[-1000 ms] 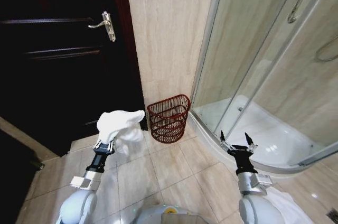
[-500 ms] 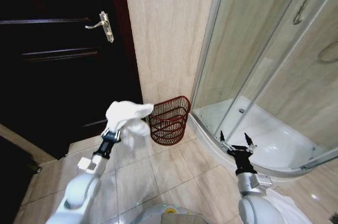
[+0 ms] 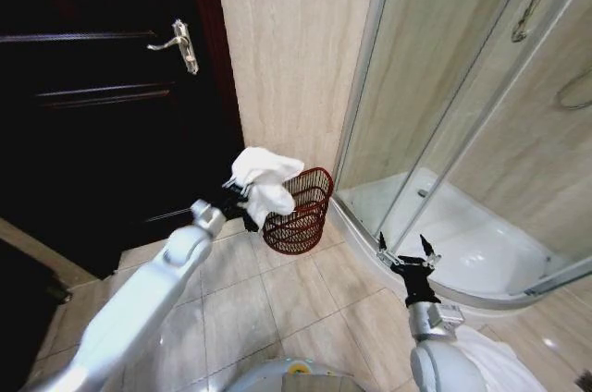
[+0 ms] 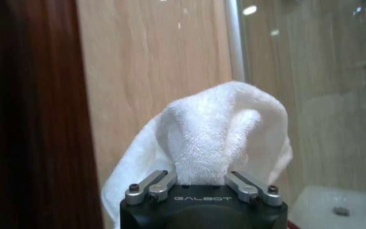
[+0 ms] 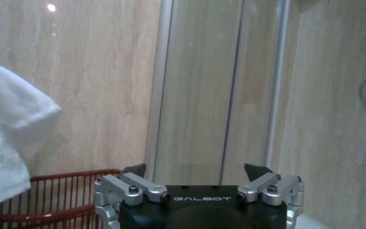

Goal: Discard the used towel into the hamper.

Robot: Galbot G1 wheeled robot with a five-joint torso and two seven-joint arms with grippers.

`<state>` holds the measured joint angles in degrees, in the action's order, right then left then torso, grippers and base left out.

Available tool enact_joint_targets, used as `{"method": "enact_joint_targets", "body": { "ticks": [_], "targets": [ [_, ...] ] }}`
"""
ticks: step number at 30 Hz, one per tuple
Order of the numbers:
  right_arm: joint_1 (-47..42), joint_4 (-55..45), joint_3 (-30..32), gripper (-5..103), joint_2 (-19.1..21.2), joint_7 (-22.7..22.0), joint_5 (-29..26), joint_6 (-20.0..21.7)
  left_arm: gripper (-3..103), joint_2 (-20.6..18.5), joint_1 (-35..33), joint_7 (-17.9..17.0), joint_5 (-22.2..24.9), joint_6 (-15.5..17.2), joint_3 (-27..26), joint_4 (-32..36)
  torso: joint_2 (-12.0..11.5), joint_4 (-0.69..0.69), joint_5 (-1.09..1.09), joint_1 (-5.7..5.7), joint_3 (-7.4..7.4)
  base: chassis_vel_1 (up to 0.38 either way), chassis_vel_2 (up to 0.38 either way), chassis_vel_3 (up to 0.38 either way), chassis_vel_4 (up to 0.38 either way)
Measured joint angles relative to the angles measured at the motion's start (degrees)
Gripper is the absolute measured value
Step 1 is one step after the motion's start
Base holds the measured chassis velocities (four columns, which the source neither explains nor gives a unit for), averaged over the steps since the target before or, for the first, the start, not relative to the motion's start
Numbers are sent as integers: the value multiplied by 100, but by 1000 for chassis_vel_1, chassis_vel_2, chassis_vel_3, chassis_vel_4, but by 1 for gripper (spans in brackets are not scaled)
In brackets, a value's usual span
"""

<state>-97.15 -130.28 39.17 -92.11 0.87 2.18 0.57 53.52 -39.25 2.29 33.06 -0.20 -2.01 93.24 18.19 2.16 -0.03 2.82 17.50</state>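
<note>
**Holding the towel above the hamper's rim**

Reaching forward from the robot's left side, the left arm carries the crumpled white terry towel [image 3: 265, 181] in the left pincer [image 3: 242, 198], whose fingers are clamped on the cloth; in the left wrist view the towel [image 4: 218, 143] bunches up out of the closed fingers. The towel hangs at the left edge of the small dark red-brown wire-mesh hamper [image 3: 301, 216], overlapping its rim from the head view, with the lower folds just above the opening. Whether the cloth touches the wire cannot be told.

The hamper stands on the beige tiled floor [image 3: 305, 290] with its flat back to the beige stone-look wall [image 3: 287, 59], in the narrow strip between the dark wooden door [image 3: 102, 115] with its metal lever handle [image 3: 180, 43] and the curved glass shower enclosure [image 3: 444, 105]. The shower's raised white tray [image 3: 462, 244] curves close past the hamper's right side, so open floor lies mainly in front of the basket, toward the robot.

The right pincer [image 3: 404, 253] is held low at the robot's right, near the shower tray's edge and well apart from the hamper, its fingers spread and holding nothing. In the right wrist view the spread pincer [image 5: 199, 172] faces the shower glass, with the hamper's rim [image 5: 55, 191] and a corner of the towel [image 5: 8, 138] off to one side.
</note>
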Motion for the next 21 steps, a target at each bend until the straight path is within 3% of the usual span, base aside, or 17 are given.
{"method": "enact_joint_targets", "body": {
  "ticks": [2,9,13,17,18,21],
  "targets": [
    [50,5,30,100,-1,-38,1,17,14,198,595,66,40,-57,377,-506,2,0,8,0,-1,0,0,0,0],
    [81,111,76,100,-3,-117,-7,-40,14,617,1773,300,154,-137,1203,-1650,2,0,1,1,1,0,0,0,0],
    [33,125,78,100,-4,-132,-9,-146,14,636,2312,549,291,134,1729,-2052,5,2,7,0,0,0,0,0,0],
    [-27,64,118,100,-4,-134,-4,-230,14,665,2985,952,279,852,2494,-2603,5,2,3,0,1,0,0,0,0],
    [-27,64,118,100,-4,-134,-4,-230,14,665,2985,952,279,852,2494,-2603,5,2,3,0,1,0,0,0,0],
    [-72,-3,147,100,-4,-184,-19,-252,14,712,3402,1470,218,1279,2844,-2915,6,2,4,0,1,0,0,0,0]
  ]
}}
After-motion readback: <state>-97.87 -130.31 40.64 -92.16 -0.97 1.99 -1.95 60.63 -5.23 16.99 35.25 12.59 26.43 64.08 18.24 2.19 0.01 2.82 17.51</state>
